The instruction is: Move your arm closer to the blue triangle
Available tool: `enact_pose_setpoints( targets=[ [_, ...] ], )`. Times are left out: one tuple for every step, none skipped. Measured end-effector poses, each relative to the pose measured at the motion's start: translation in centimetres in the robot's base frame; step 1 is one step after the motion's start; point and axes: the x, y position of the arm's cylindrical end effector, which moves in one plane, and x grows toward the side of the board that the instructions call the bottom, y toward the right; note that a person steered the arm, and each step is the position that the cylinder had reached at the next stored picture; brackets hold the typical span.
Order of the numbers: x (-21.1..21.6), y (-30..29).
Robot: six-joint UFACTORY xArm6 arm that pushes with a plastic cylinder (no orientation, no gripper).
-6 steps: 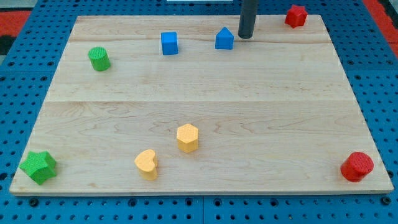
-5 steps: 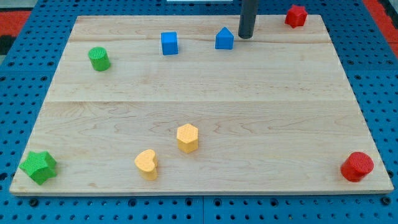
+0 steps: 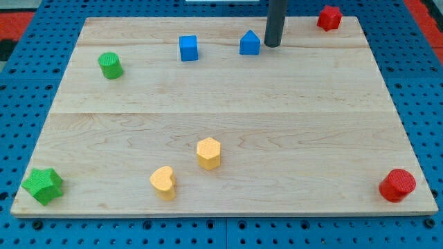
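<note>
The small blue triangle-topped block (image 3: 250, 43) sits upper centre; my tip (image 3: 273, 45), a bare rod without fingers, stands just right. Ease left gently, avoiding shoving.

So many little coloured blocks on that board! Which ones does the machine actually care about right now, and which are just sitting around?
Part of the job:
- blue triangle, near the view's top
- my tip, just to its right

Just lying about:
- blue cube
- green cylinder
- green star
- yellow heart
- yellow hexagon
- red cylinder
- red block
</note>
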Motion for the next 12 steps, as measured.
enact_pose_setpoints(
  targets=[
    [0.3, -0.1],
    [0.5, -0.1],
    [0.7, -0.1],
    [0.9, -0.1],
    [1.0, -0.2],
    [1.2, -0.2],
    [1.3, -0.3],
    [1.4, -0.4],
    [1.7, -0.5],
    [1.7, -0.5],
    [2.0, -2.4],
    [4.0, -5.3]
  ],
)
